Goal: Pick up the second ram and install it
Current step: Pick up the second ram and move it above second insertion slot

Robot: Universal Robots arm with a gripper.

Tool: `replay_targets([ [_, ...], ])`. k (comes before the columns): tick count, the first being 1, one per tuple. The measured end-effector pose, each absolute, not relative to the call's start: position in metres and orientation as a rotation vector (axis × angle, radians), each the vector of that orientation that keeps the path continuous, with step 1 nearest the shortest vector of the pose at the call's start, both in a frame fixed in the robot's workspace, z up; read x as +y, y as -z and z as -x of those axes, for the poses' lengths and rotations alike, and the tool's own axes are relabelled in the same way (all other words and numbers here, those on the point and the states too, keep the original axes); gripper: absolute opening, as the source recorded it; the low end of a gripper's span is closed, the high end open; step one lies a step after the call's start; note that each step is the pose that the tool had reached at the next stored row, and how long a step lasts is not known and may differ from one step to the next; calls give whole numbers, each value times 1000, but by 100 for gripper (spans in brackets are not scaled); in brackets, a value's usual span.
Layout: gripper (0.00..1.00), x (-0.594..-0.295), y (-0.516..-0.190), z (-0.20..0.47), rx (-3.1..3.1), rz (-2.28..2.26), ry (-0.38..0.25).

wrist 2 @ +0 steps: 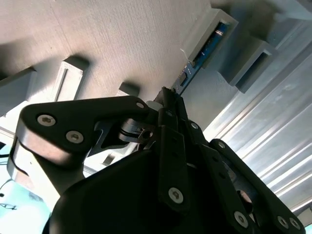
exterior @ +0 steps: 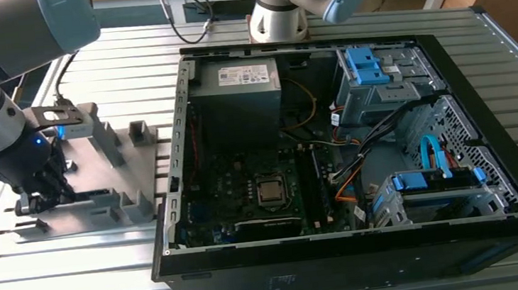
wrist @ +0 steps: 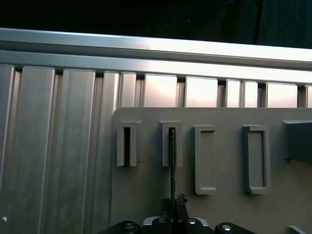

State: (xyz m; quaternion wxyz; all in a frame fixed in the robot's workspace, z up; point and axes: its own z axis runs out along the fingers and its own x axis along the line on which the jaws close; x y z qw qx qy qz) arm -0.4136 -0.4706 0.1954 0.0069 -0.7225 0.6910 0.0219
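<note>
The second ram [wrist: 171, 165], a thin dark board seen edge-on, stands upright, one end apparently slotted.

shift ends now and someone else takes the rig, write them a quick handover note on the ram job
Pincer: shut on the second ram, low over the grey holder tray, at the exterior view's left.
Second ram: on edge, its far end seated in a tray slot, not lifted out.
Open computer case: beside the tray, motherboard exposed.
Done: the grasp.
Left: the ram is not yet out of the tray or in the case.
</note>
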Motion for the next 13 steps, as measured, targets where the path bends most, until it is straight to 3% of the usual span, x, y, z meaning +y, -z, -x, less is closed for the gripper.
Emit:
replay_targets([
  [13, 14, -471, -209, 414, 2161, 2260, -68],
])
